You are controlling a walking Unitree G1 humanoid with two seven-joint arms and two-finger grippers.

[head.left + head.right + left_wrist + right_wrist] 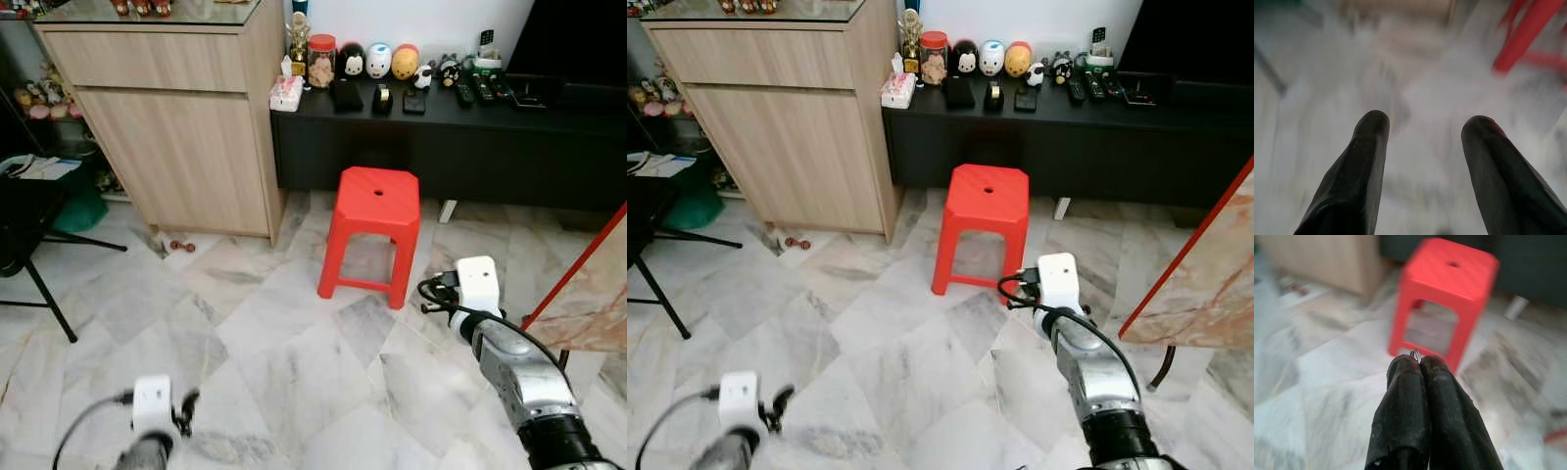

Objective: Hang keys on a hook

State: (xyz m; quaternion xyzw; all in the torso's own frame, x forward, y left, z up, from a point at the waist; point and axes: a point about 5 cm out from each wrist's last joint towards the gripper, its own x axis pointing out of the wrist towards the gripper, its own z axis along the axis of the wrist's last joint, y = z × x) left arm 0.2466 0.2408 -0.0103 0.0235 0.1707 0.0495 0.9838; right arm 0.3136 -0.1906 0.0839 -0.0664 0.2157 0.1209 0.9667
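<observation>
While the red stool (372, 230) stands on the marble floor (265, 333) just ahead, the right pincer (1417, 363) hovers short of it, pressed together on a small metal key ring (1415, 353) that peeks out at its tips. The keys themselves cannot be made out. Such a ring is probably light, stiff and slick, so a firm pinch on the ring itself seems best. Nearer the robot than the stool, the left pincer (1425, 127) hangs spread and empty above the floor. No hook is visible.
</observation>
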